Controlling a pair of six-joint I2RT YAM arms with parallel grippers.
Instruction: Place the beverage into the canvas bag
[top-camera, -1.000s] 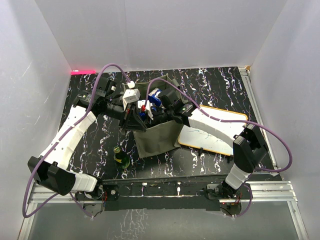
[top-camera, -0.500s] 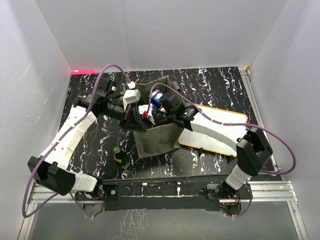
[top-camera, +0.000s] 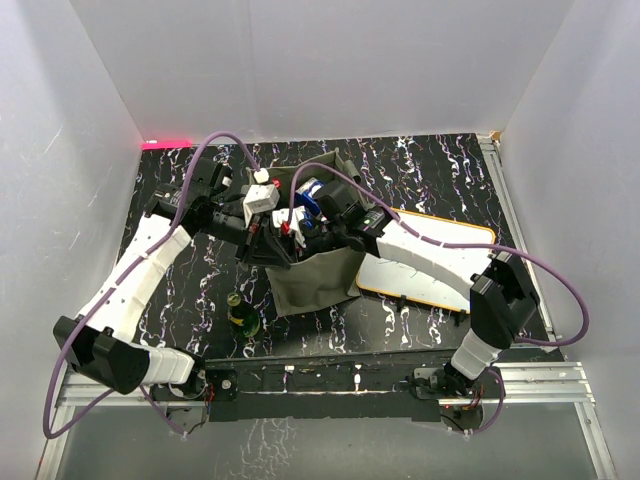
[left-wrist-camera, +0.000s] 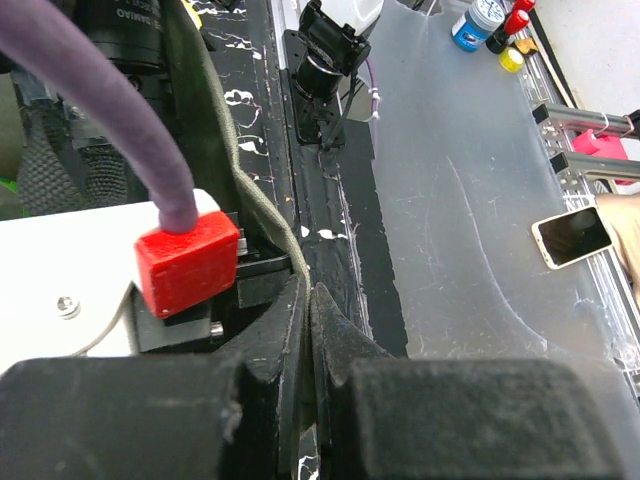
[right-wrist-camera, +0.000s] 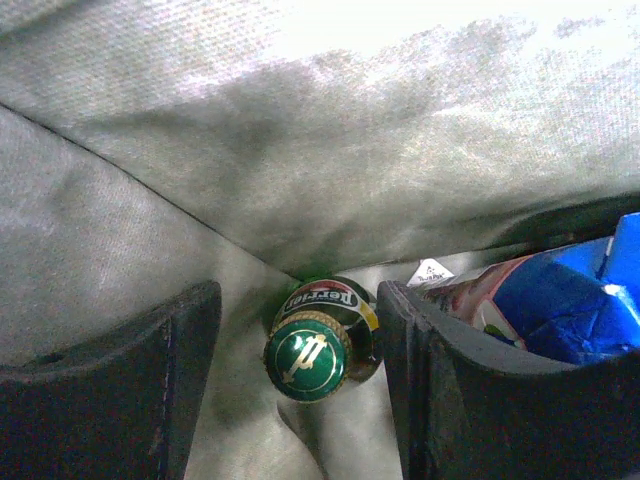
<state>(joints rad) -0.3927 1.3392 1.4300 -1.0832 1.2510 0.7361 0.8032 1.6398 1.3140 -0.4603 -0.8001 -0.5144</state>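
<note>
Top view only: 1 green bottle (top-camera: 241, 316) stands on the counter (top-camera: 430, 170), near-left of the canvas bag (top-camera: 322, 282); 1 whiteboard (top-camera: 432, 266) lies right. Left end effector (left-wrist-camera: 308, 312) is clamped on the bag's near rim. R wrist view only: a 2nd bottle, the Perrier beverage (right-wrist-camera: 312, 348), sits inside the bag btwn the fingers of the right end effector (right-wrist-camera: 298, 310), spread apart. Top view hides it.

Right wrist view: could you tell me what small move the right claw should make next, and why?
Probably lift the right claw straight up out of the bag: its fingers are open on either side of the green bottle, which already sits inside.
</note>
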